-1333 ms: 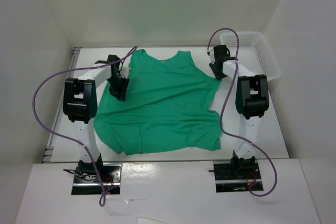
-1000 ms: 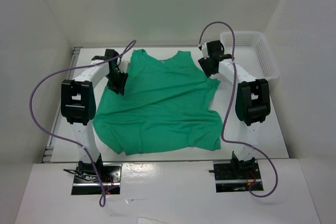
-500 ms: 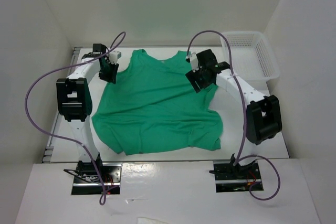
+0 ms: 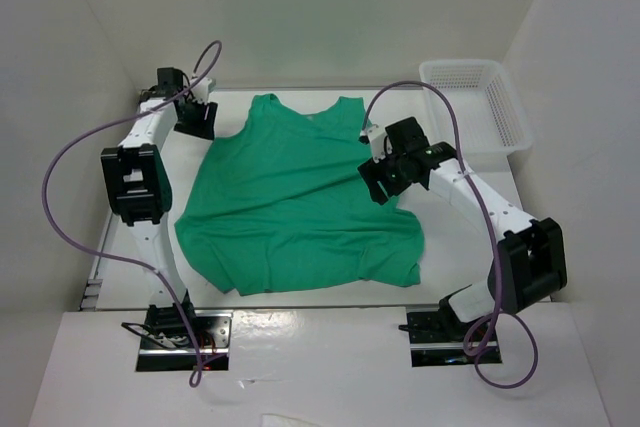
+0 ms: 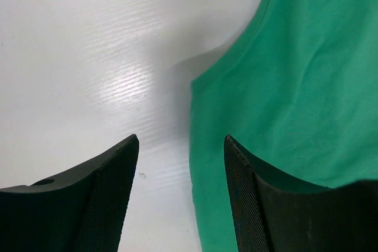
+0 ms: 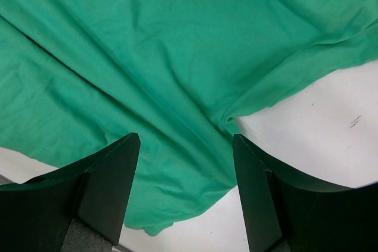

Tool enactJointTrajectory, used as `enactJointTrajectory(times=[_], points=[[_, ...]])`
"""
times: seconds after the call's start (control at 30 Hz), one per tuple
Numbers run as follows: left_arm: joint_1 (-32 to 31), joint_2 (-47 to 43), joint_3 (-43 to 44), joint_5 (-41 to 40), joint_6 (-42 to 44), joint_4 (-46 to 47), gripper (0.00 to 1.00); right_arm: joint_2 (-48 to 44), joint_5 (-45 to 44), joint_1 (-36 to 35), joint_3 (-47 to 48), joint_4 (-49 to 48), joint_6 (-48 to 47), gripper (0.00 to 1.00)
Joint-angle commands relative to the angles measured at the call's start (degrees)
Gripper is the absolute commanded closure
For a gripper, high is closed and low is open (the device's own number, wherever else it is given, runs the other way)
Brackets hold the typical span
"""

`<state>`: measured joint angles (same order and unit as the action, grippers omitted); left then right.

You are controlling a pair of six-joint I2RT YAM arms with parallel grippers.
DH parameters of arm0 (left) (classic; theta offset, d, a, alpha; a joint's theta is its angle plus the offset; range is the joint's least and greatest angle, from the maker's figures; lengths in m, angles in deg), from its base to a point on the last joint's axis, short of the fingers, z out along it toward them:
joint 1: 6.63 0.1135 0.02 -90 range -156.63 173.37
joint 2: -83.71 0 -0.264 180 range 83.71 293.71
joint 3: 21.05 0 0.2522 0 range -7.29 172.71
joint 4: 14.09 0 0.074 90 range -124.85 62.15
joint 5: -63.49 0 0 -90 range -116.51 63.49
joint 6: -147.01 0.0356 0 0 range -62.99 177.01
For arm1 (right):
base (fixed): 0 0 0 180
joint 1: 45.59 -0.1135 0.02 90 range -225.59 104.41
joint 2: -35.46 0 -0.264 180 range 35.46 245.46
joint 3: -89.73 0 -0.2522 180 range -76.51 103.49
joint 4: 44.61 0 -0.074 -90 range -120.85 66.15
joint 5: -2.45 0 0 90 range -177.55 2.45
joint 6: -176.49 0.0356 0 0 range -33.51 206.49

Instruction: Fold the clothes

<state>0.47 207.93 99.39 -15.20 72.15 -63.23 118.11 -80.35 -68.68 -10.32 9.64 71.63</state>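
Here, the green T-shirt [image 4: 300, 217] lies spread on the white table [image 4: 470, 247], collar toward the far side. The right gripper [image 6: 186, 140] hovers above the shirt's right edge, fingers spread, holding nothing. Farther back, the left gripper [image 5: 180, 143] hangs with fingers parted at the shirt's left shoulder edge. In the far right corner stands the white mesh basket [image 4: 475, 97]; the shirt lies wholly outside it.

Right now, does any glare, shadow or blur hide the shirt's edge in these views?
Left wrist: a glare streak on the table and a soft shadow beside the shirt, its edge clear. Right wrist: even light, folds sharp, the tool a dark silhouette. Top: soft, even light, no glare on the shirt.
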Motion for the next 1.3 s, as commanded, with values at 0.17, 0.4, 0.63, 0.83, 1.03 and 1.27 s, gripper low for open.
enactJointTrajectory(times=[0.17, 0.4, 0.63, 0.83, 1.03, 1.27], points=[[0.2, 8.0, 3.3, 5.5, 2.1, -2.9, 0.33, 0.3, 1.9, 0.2, -0.6, -1.3, -0.5, 0.28], [0.2, 9.7, 3.3, 5.5, 2.1, -3.4, 0.37, 0.3, 1.4, 0.2, -0.6, -1.8, -0.5, 0.28], [2.0, 9.7, 2.7, 4.2, 1.6, -2.2, 0.7, -0.2, 2.0, 0.2, -0.6, -1.8, -0.5, 0.28], [3.2, 8.1, -0.2, 4.8, 2.1, -2.2, 0.99, -0.2, 2.0, 0.2, -0.6, -1.8, -0.5, 0.28], [4.9, 6.1, -1.8, 4.8, 2.1, -1.6, 1.0, -0.2, 1.5, 0.2, -0.6, -1.8, -0.5, 0.28], [8.1, 5.6, -3.6, 4.2, 2.1, -1.1, 1.0, -0.2, 1.0, 0.2, -1.2, -1.8, -0.5, 0.28]])
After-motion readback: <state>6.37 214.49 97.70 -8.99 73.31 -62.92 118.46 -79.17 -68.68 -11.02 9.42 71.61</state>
